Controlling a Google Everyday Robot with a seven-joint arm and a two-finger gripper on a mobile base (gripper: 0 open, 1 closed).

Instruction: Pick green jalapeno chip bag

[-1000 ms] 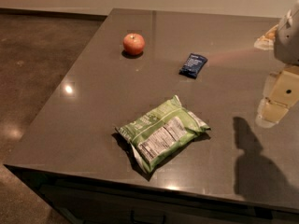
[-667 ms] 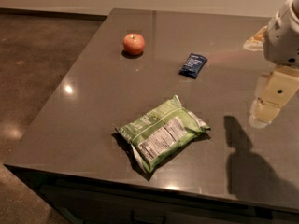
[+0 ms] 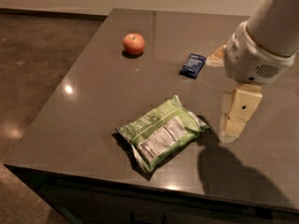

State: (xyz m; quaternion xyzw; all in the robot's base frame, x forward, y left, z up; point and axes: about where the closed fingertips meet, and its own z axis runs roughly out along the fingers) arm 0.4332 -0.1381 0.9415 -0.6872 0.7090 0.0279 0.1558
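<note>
The bag (image 3: 163, 133) is lying flat on the table (image 3: 93, 106) near the front edge, its label panel facing up and nothing gripping it. The gripper (image 3: 230, 129) is hanging just beside the bag's right end, pointing down well above the tabletop and not touching the bag; whether it is open or closed is not showing from this angle. I am judging the pick to be at the approach stage, with grasping and lifting both waiting to be done. The apple (image 3: 134, 44) and blue packet (image 3: 193, 65) are lying well apart, further back
</note>
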